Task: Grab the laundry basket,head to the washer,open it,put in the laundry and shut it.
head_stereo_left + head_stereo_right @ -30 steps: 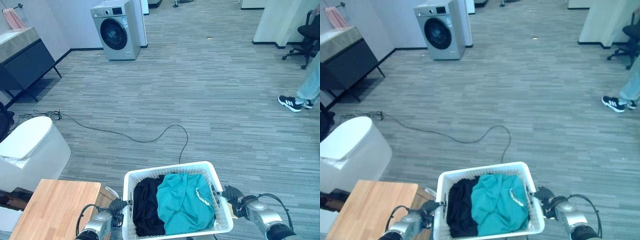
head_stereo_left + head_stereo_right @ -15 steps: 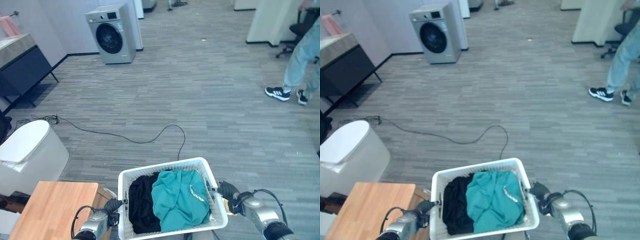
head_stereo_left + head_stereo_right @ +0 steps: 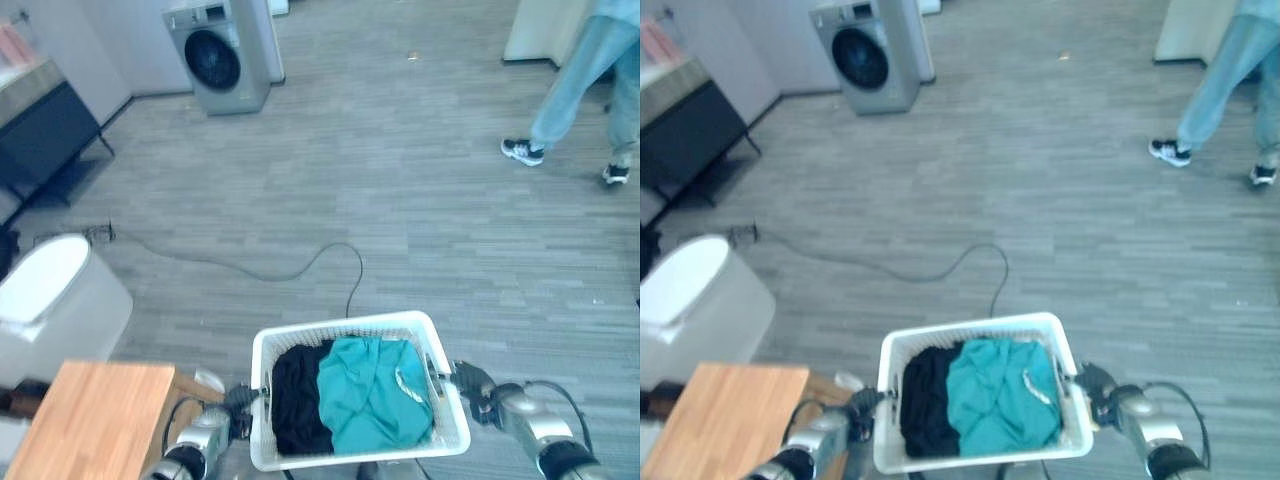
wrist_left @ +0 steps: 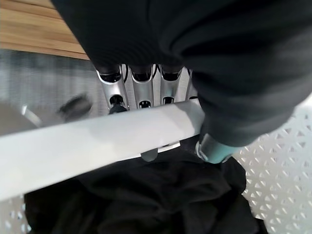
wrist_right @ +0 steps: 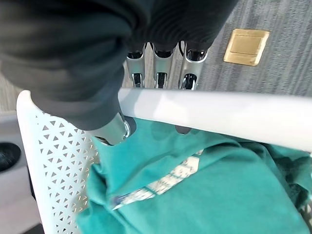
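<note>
The white laundry basket [image 3: 357,335] hangs between both hands above the grey floor, long axis left to right. The left hand [image 4: 141,90] and right hand [image 5: 161,61] each curl round a rim. Inside, black cloth [image 3: 297,395] lies left of teal cloth [image 3: 372,392]. The washer [image 3: 215,55], door apparently shut, stands well apart.

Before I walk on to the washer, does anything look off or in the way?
A loose cable snakes across the floor between the basket and the washer, a possible trip risk. A person is walking at the far right. The laundry sits inside the basket, nothing spilled; left hand and right hand grip its rim.
</note>
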Robot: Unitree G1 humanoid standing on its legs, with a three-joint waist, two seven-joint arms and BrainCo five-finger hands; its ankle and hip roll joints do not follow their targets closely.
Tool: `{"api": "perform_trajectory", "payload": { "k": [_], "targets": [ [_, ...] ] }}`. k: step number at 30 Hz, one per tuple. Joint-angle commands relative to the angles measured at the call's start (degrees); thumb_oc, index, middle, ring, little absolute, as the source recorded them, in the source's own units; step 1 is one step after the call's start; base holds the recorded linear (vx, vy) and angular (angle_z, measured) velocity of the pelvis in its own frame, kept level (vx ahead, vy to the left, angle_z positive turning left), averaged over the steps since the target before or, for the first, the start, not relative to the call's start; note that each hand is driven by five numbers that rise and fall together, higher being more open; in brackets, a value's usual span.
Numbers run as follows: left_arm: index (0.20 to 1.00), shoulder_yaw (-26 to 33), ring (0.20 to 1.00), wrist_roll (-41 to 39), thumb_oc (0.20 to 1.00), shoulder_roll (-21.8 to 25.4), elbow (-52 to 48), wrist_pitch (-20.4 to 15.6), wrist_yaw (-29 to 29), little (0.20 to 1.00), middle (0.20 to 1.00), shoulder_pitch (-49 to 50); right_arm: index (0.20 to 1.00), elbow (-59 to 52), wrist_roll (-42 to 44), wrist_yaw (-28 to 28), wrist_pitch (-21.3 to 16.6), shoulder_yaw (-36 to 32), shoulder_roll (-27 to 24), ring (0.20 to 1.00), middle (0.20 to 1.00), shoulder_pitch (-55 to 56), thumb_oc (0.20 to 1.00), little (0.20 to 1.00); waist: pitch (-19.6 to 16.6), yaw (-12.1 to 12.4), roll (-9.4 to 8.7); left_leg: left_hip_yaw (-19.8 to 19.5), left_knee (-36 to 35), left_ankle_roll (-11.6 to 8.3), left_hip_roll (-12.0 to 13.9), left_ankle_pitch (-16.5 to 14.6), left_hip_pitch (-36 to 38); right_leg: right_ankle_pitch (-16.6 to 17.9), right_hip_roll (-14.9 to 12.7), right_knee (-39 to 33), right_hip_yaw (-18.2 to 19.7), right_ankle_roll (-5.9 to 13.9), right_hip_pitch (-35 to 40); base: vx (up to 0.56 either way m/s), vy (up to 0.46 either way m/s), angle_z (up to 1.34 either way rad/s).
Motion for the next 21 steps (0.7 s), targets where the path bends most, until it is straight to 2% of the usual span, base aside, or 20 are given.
{"api": "perform_trajectory", "payload": {
  "k": [1, 2, 3, 4, 5, 6, 7, 8, 10, 11, 12, 13, 14, 15, 16, 17, 18, 20, 21],
  "targets": [
    [0.200, 2.91, 0.200, -1.04, 0.200, 0.17, -8.33, -4.86, -4.64, 0.200, 0.200, -2.11, 0.200, -8.25, 2.16, 11.39, -2.12, 3.63, 3.56, 0.200, 0.200, 1.88, 0.200, 0.200, -2.33, 1.08, 1.00, 0.99, 1.92, 3.72, -2.57, -2.85, 0.10, 24.87, -14.71, 23.00, 0.48, 10.58, 2.02, 0.28, 0.264, 0.22],
    [0.200, 2.95, 0.200, -1.04, 0.200, 0.18, -8.42, -4.80, -4.61, 0.200, 0.200, -2.08, 0.200, -8.26, 2.16, 11.40, -2.11, 3.65, 3.54, 0.200, 0.200, 1.85, 0.200, 0.200, -2.33, 1.20, 0.89, 1.21, 1.78, 3.89, -2.82, -2.93, 0.13, 24.71, -14.99, 23.54, 0.88, 10.76, 1.60, 0.55, 0.348, -0.07],
    [0.200, 2.61, 0.200, -0.51, 0.200, 0.60, -8.97, -5.26, -4.02, 0.200, 0.200, -2.51, 0.200, -8.23, 1.89, 11.55, -2.16, 3.58, 3.41, 0.200, 0.200, 0.96, 0.200, 0.200, -0.32, -1.20, 2.63, -1.25, 0.85, 4.92, -3.82, -4.62, 2.70, 19.87, -8.44, 29.44, 6.51, 9.19, -6.68, 0.26, 0.114, -0.30],
    [0.200, 2.67, 0.200, -0.52, 0.200, 0.55, -8.89, -5.29, -4.03, 0.200, 0.200, -2.67, 0.200, -8.15, 1.93, 11.51, -2.19, 3.62, 3.37, 0.200, 0.200, 0.78, 0.200, 0.200, -0.36, -1.05, 2.51, -1.07, 0.74, 5.01, -4.03, -4.73, 2.57, 19.39, -8.65, 30.25, 6.84, 9.16, -7.32, 0.42, 0.142, -0.23],
    [0.200, 2.92, 0.200, -0.59, 0.200, 0.75, -8.34, -5.60, -3.67, 0.200, 0.200, -3.49, 0.200, -7.59, 2.45, 11.34, -1.80, 3.70, 3.77, 0.200, 0.200, 0.53, 0.200, 0.200, 0.35, -2.01, 2.90, -2.19, -0.22, 4.96, -4.78, -5.50, 4.63, 16.19, -6.92, 27.89, 6.52, 8.50, -10.93, 0.37, 0.066, 0.46],
    [0.200, 2.91, 0.200, -0.71, 0.200, 0.57, -7.73, -5.79, -3.40, 0.200, 0.200, -4.43, 0.200, -7.37, 2.87, 10.98, -1.84, 4.27, 4.20, 0.200, 0.200, 0.11, 0.200, 0.200, 0.85, -2.76, 3.42, -2.04, -1.57, 4.27, -5.36, -6.28, 7.15, 13.05, -8.75, 21.80, 2.13, 7.77, -12.75, 0.38, 0.061, 0.53],
    [0.200, 2.91, 0.200, -0.71, 0.200, 0.53, -7.66, -5.82, -3.40, 0.200, 0.200, -4.48, 0.200, -7.33, 2.88, 10.98, -1.86, 4.28, 4.19, 0.200, 0.200, 0.07, 0.200, 0.200, 0.92, -2.96, 3.49, -2.26, -1.61, 4.18, -5.27, -6.23, 7.24, 12.99, -8.66, 21.56, 1.81, 7.66, -12.42, 0.48, -0.063, 0.48],
    [0.200, 2.88, 0.200, -1.37, 0.200, 0.19, -7.15, -6.09, -3.01, 0.200, 0.200, -4.95, 0.200, -6.91, 3.68, 10.51, -2.09, 4.46, 4.08, 0.200, 0.200, -0.20, 0.200, 0.200, 0.81, -3.91, 3.59, -4.84, -2.69, 3.13, -6.37, -7.30, 9.37, 10.97, -5.80, 11.11, 2.43, 6.57, -15.65, 0.28, -0.094, 0.03],
    [0.200, 2.91, 0.200, -1.37, 0.200, 0.14, -7.09, -6.13, -3.01, 0.200, 0.200, -4.96, 0.200, -6.86, 3.71, 10.50, -2.12, 4.53, 4.05, 0.200, 0.200, -0.24, 0.200, 0.200, 0.82, -4.05, 3.83, -4.99, -2.74, 3.05, -6.14, -7.33, 9.44, 11.23, -5.49, 10.39, 2.17, 6.52, -15.19, 0.33, -0.103, 0.23],
    [0.200, 2.83, 0.200, -0.80, 0.200, -0.04, -5.83, -6.72, -3.03, 0.200, 0.200, -6.65, 0.200, -7.64, 4.24, 10.35, -2.41, 4.42, 4.01, 0.200, 0.200, -0.28, 0.200, 0.200, 1.00, -5.44, 3.05, -8.00, -3.20, 1.94, -7.33, -9.67, 12.92, 15.28, -3.81, -2.49, 6.57, 7.89, -18.65, 0.38, -0.117, 0.54],
    [0.200, 2.83, 0.200, -0.80, 0.200, -0.04, -5.83, -6.72, -3.03, 0.200, 0.200, -6.65, 0.200, -7.64, 4.24, 10.35, -2.41, 4.42, 4.01, 0.200, 0.200, -0.28, 0.200, 0.200, 1.00, -5.44, 3.05, -8.00, -3.20, 1.94, -7.33, -9.67, 12.92, 15.28, -3.81, -2.49, 6.57, 7.89, -18.65, 0.82, -0.290, 0.71],
    [0.200, 3.16, 0.200, 0.71, 0.200, -0.92, -4.50, -7.31, -3.09, 0.200, 0.200, -8.62, 0.200, -9.52, 3.20, 10.77, -2.15, 3.84, 3.85, 0.200, 0.200, 1.03, 0.200, 0.200, 0.87, -6.19, 2.04, -9.38, -3.51, 0.95, -7.53, -11.98, 15.95, 20.53, -6.33, -9.54, 6.09, 10.04, -22.10, 0.40, -0.194, 0.66],
    [0.200, 3.14, 0.200, 0.79, 0.200, -1.13, -4.31, -7.41, -3.09, 0.200, 0.200, -8.74, 0.200, -9.66, 3.11, 10.83, -2.12, 3.69, 3.72, 0.200, 0.200, 1.17, 0.200, 0.200, 1.07, -6.59, 1.92, -9.11, -3.22, 1.14, -7.52, -11.59, 15.68, 20.94, -6.68, -9.29, 5.38, 9.70, -22.18, 0.58, -0.276, 0.80],
    [0.200, 2.72, 0.200, 1.00, 0.200, -1.65, -3.70, -6.96, -3.54, 0.200, 0.200, -8.84, 0.200, -10.14, 2.66, 10.97, -1.87, 3.20, 3.37, 0.200, 0.200, 1.86, 0.200, 0.200, 0.62, -6.61, 1.56, -10.40, -2.12, 0.53, -7.41, -11.85, 16.62, 20.62, -6.31, -7.59, 5.02, 9.20, -20.90, 0.30, -0.188, 0.95],
    [0.200, 2.27, 0.200, 0.64, 0.200, -2.51, -3.52, -6.94, -3.54, 0.200, 0.200, -9.25, 0.200, -10.42, 2.64, 11.05, -1.78, 3.06, 2.89, 0.200, 0.200, 2.45, 0.200, 0.200, 0.44, -6.85, 0.84, -11.64, 1.63, 0.52, -7.84, -13.35, 16.65, 22.14, -6.39, -6.62, 5.55, 8.69, -19.81, 0.45, -0.265, 0.80],
    [0.200, 1.70, 0.200, 0.94, 0.200, -3.45, -2.88, -6.82, -3.66, 0.200, 0.200, -9.83, 0.200, -11.83, 2.92, 11.13, -1.72, 2.80, 1.85, 0.200, 0.200, 2.98, 0.200, 0.200, 0.53, -7.47, 0.68, -13.33, 6.62, -0.08, -7.22, -13.43, 15.67, 21.76, -5.95, -5.62, 6.42, 7.76, -19.02, 0.45, -0.341, 0.61],
    [0.200, 1.32, 0.200, 1.04, 0.200, -4.06, -2.40, -6.87, -3.75, 0.200, 0.200, -10.32, 0.200, -12.70, 3.16, 11.18, -1.71, 2.22, 0.49, 0.200, 0.200, 3.53, 0.200, 0.200, 0.81, -8.01, 0.84, -14.61, 14.35, -1.75, -4.94, -10.82, 14.14, 20.60, -4.77, -4.24, 6.63, 6.50, -18.01, 0.43, -0.388, 0.54],
    [0.200, 0.22, 0.200, 1.05, 0.200, -4.38, -2.21, -6.49, -4.03, 0.200, 0.200, -11.08, 0.200, -13.70, 4.09, 10.86, -1.52, 1.02, -0.68, 0.200, 0.200, 5.08, 0.200, 0.200, 1.32, -8.09, 0.62, -14.46, 29.10, -5.73, 0.99, -0.70, 8.45, 17.33, -3.36, -3.39, 4.65, 3.00, -14.46, 0.48, -0.473, 1.20],
    [0.200, -1.21, 0.200, 0.62, 0.200, -4.14, -2.78, -6.07, -4.39, 0.200, 0.200, -12.43, 0.200, -14.37, 5.38, 10.49, -1.44, -0.43, -1.46, 0.200, 0.200, 6.43, 0.200, 0.200, 2.52, -6.64, -1.25, -13.47, 42.70, -8.20, 4.61, 4.11, 1.76, 14.33, -2.37, -4.40, 2.89, -0.34, -9.78, 0.37, -0.398, 1.12]
  ]
}}
